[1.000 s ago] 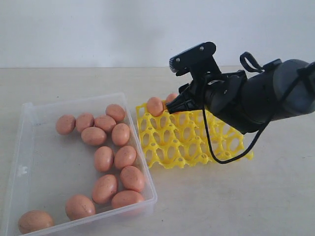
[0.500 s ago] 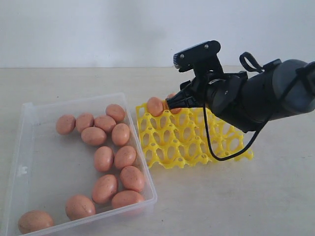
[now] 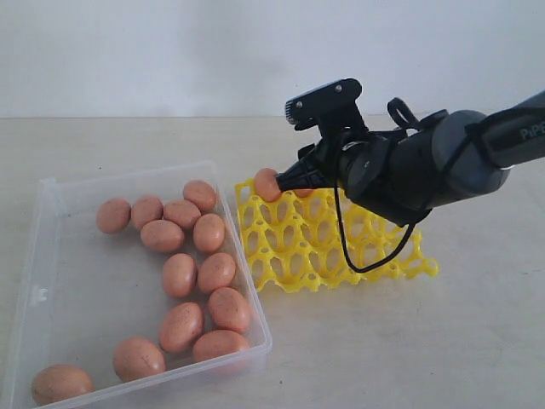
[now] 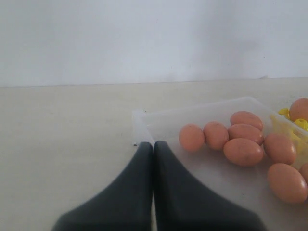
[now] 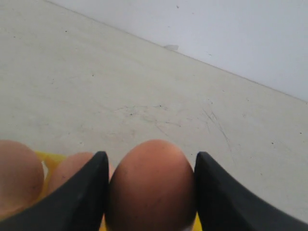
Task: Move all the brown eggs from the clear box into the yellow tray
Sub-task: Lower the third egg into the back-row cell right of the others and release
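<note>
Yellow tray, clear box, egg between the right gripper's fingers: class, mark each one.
yellow tray (image 3: 294, 243), exterior view, bare lattice near its middle.
clear box (image 3: 94, 290), exterior view, bare floor.
egg (image 5: 151, 185), right wrist view, middle of shell.

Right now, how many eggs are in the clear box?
13 eggs in the box: six bunched at its far end, five down the side by the tray, two at the near edge. None look hidden.

We see a pale beige desk (image 3: 426, 341), matt and smooth, running back to a plain white wall (image 3: 170, 51). From the right wrist view we make out faint scratches (image 5: 159, 118) and tiny dark specks on the desk's surface.
</note>
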Controlling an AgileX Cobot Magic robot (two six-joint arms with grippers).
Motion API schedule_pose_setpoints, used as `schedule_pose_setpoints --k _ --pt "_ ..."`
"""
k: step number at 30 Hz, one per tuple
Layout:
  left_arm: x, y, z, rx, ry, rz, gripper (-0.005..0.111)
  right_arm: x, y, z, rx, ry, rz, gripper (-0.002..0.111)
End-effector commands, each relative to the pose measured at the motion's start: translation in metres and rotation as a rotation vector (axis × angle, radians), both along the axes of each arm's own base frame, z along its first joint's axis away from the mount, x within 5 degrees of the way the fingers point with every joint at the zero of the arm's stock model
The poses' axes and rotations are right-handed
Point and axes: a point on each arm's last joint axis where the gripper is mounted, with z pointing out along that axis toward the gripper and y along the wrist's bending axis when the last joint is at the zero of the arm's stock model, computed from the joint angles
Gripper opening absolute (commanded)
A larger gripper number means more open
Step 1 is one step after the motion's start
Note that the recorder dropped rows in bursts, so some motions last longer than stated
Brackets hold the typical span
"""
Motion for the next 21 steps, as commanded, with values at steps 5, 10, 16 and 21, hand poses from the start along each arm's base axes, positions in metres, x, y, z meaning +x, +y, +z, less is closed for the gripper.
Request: schedule_pose_setpoints --k 5,10,16,21 --pt "-0.0003 -0.0004 0.0012 -0.005 -0.007 -0.006 -0.004 0.01 -0.0067 0.0006 -0.001 -0.035 -0.041 0.0" --pt "-0.0003 -0.0004 0.0012 -0.005 -0.007 -0.006 -0.004 0.0118 -0.0103 0.0001 0.001 -0.029 -0.049 0.0" --pt "-0.0003 -0.0004 0.0012 -0.005 -0.007 -0.006 -0.004 0.0103 -0.0086 -0.0025 0.01 0.004 -0.032 0.0" --pt "-0.0003 -0.0004 0.0012 -0.005 -0.007 -0.006 -0.004 0.0107 -0.0094 -0.0024 0.01 0.004 -0.035 0.0"
